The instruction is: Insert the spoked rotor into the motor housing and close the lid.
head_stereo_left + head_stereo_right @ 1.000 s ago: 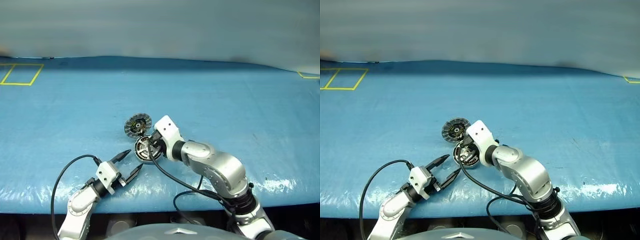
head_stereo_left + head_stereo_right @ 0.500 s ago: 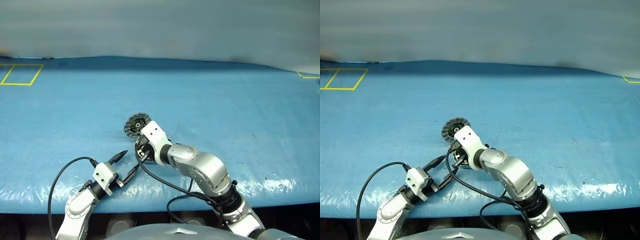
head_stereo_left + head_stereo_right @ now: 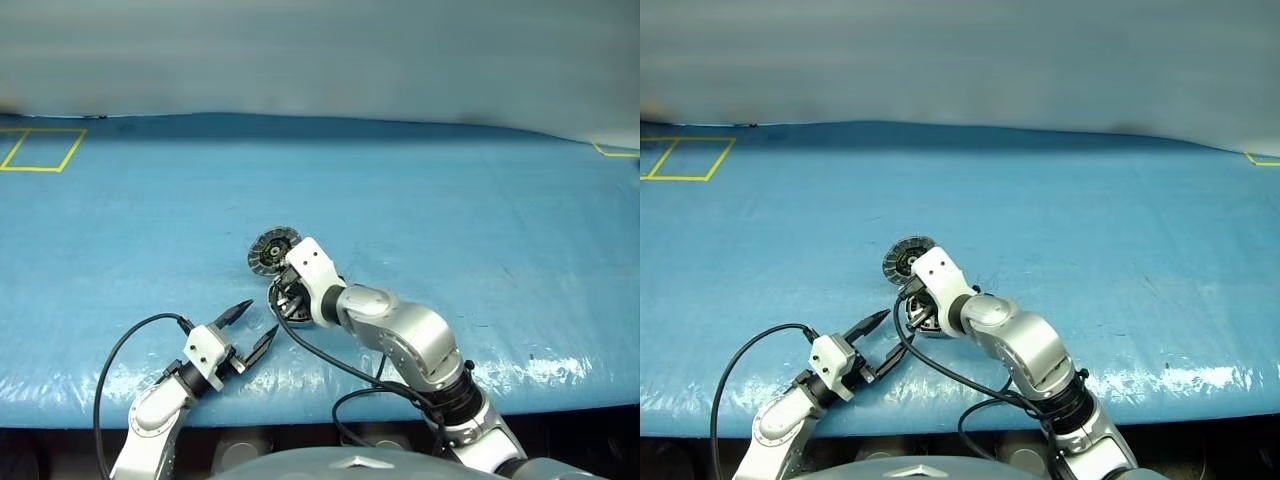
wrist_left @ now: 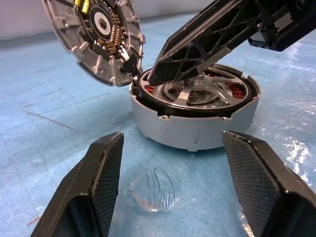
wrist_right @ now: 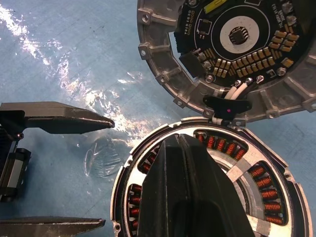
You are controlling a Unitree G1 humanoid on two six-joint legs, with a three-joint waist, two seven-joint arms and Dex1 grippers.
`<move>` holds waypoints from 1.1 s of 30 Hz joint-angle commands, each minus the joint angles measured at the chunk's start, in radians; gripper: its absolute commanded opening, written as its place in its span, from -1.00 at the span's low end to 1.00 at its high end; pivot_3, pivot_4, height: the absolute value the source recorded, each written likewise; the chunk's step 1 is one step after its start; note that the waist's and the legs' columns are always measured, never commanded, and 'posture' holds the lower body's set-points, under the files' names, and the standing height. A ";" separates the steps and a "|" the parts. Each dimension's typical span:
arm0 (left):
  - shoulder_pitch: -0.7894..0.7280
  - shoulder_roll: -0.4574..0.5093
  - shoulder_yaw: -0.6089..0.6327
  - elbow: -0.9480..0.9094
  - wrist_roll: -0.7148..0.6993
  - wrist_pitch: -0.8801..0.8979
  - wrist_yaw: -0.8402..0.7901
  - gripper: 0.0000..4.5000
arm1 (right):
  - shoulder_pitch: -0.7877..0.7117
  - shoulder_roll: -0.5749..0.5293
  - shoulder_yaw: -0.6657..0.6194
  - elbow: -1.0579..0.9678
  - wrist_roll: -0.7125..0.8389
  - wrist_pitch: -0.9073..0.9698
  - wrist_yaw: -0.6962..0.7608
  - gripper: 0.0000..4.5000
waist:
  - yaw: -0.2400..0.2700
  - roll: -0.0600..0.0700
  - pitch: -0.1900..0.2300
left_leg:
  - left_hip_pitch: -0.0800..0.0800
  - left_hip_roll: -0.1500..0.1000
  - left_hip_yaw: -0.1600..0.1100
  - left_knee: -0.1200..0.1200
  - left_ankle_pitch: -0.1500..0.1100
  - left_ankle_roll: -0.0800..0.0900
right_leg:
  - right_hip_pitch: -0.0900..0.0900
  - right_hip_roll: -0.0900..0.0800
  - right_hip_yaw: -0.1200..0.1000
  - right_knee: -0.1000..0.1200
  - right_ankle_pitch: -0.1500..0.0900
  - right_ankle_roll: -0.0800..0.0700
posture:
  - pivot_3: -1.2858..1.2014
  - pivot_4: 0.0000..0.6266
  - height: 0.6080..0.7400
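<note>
Blue surface (image 3: 480,220) carries the housing (image 4: 195,116), rotor (image 4: 197,94) now seated inside. My right end effector (image 5: 190,163), pinched together, has come down onto it; the left (image 4: 168,187) waits wide nearby. Lid (image 5: 232,54) stands open, closing comes next.

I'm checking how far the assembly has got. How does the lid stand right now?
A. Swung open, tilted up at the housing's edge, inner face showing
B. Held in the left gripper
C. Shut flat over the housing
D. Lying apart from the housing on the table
A: the lid stands tilted up at the edge of the motor housing, its circuit face exposed, while the spoked rotor already sits inside under the shut right gripper.
</note>
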 commanded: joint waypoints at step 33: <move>-0.092 0.015 0.225 -0.105 -0.172 0.406 0.198 0.51 | 0.352 -0.238 -0.152 -0.187 0.017 -0.515 0.221 -0.99 | 0.005 -0.001 0.001 | 0.000 -0.002 -0.001 0.000 -0.001 0.001 | 0.001 -0.002 -0.001 0.000 -0.002 0.004 | 0.03 -0.52 1.00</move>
